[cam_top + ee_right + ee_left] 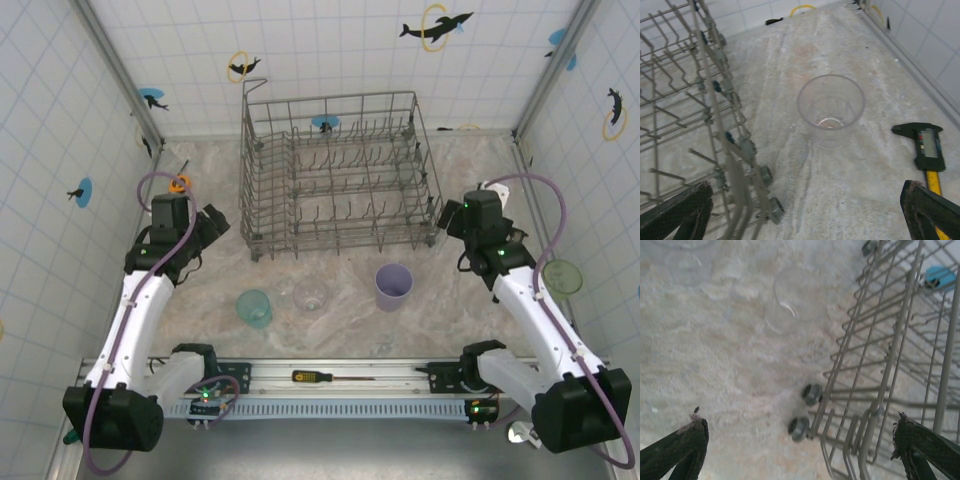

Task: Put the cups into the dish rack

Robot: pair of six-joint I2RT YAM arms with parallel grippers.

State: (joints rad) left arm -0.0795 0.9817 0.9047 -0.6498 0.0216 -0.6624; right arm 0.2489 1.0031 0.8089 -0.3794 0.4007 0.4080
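Observation:
The grey wire dish rack point(340, 175) stands at the back middle of the table, with no cup showing in it. In front of it stand a teal cup point(254, 307), a clear cup point(309, 295) and a lavender cup point(393, 286). A pale green cup point(562, 278) sits at the far right. My left gripper point(215, 222) hovers open by the rack's left front corner point(850, 405), with a clear cup point(790, 302) ahead of it. My right gripper point(452, 215) hangs open by the rack's right side point(705, 110), with another clear cup point(831, 107) upright ahead of it.
A black digital caliper point(925, 145) lies right of the clear cup near the tiled wall. An orange tape measure point(180, 183) sits at the back left. A screwdriver point(310, 377) lies on the front rail. Tiled walls close in both sides.

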